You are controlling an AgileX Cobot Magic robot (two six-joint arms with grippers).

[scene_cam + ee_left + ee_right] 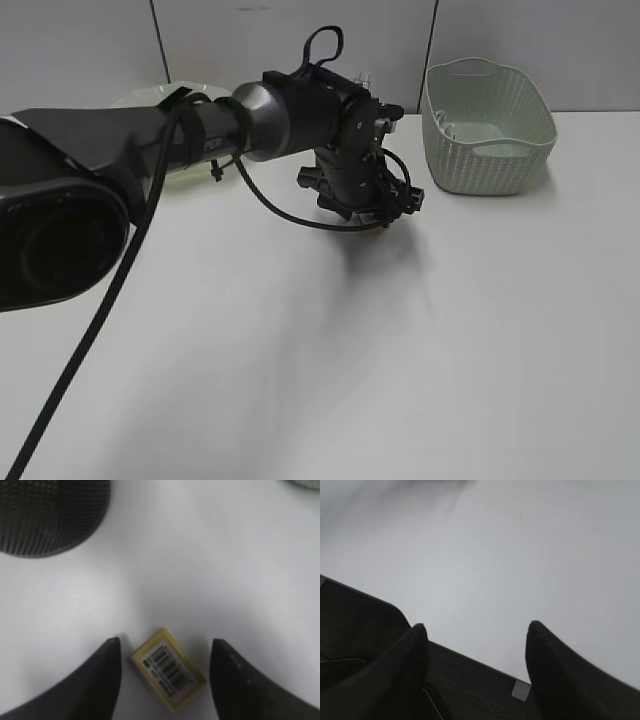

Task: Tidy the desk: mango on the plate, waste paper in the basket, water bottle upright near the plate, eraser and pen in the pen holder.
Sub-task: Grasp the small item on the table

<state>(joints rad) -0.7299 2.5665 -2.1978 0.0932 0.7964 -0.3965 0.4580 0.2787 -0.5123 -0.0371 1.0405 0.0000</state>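
Straddling the eraser (168, 675) on the desk (210, 570), my left claw (165, 672) is spread and grips nothing. The holder (47, 515) stands near, perhaps empty; the eraser isn't in.

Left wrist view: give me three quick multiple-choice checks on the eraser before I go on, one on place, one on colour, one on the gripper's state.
1. Where is the eraser?
A. inside the pen holder
B. on the desk between the left gripper's fingers
C. in the basket

2. What colour is the eraser's sleeve?
A. yellow, with a white barcode label
B. plain blue
C. red

3. How does the left gripper stand?
A. shut with nothing in it
B. out of view
C. open, a finger on each side of the eraser

Answers: 1 B, it lies on the white desk, with the pen holder apart at upper left. 2 A, the barcode shows on yellow. 3 C, gaps show on both sides.
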